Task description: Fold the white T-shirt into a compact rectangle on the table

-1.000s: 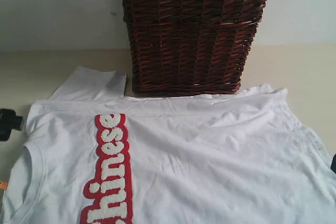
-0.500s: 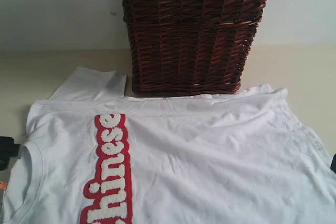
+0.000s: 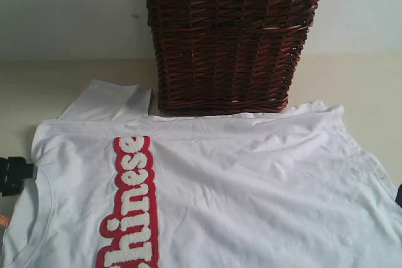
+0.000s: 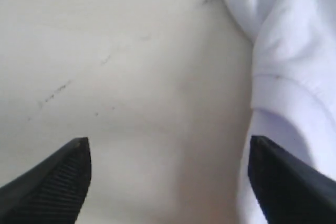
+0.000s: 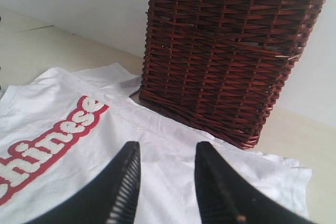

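- My left gripper (image 3: 11, 176) has slid nearer the camera along the left edge of the shirt (image 3: 251, 186) over the past second, jaws spread wide and grasping nothing.
- The shirt lies spread flat on the table (image 3: 364, 86), red lettering (image 3: 132, 205) up.
- My right gripper (image 5: 165, 179) hangs over it, jaws apart, empty.
- A wicker basket (image 3: 232, 42) stands just behind.

There is one white T-shirt (image 3: 251, 180), and on it one red band of letters (image 3: 129, 205). There is one brown wicker basket (image 3: 229, 42) and one table (image 3: 370, 86). Two grippers are seen, the left gripper (image 4: 169, 139) and the right gripper (image 5: 168, 144), each with two black fingers (image 5: 123, 187).
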{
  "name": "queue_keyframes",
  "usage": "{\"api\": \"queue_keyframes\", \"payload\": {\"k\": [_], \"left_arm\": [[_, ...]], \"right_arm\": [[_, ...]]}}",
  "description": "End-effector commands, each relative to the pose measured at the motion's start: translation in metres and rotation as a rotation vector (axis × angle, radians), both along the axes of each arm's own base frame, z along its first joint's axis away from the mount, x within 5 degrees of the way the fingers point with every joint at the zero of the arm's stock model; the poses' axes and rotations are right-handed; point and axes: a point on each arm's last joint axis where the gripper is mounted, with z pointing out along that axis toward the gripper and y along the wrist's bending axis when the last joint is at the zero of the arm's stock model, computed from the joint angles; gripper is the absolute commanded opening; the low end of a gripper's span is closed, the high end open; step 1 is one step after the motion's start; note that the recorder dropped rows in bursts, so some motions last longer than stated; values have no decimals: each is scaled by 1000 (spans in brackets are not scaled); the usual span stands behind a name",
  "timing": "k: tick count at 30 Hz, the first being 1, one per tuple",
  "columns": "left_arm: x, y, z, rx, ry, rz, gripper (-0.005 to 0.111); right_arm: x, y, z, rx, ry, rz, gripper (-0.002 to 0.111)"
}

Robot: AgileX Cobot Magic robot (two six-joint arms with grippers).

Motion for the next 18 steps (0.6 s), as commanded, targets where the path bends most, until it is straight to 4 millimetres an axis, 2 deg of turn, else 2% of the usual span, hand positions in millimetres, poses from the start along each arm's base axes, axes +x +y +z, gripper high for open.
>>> {"api": "queue_keyframes", "payload": {"k": [1, 4, 9, 14, 18], "left_arm": [[-3, -5, 25, -115, -121, 55, 78], [-9, -7, 28, -165, -130, 73, 78], [-18, -14, 17, -287, -158, 76, 78], [-28, -11, 8, -278, -117, 87, 78], [-28, -17, 7, -352, -175, 63, 78]], "right_arm": [[1, 0, -2, 2, 6, -3, 35], [1, 0, -2, 2, 6, -3, 35], [1, 0, -2, 2, 6, -3, 35], [1, 0, -2, 2, 6, -3, 35], [1, 0, -2, 2, 6, -3, 35]]}}
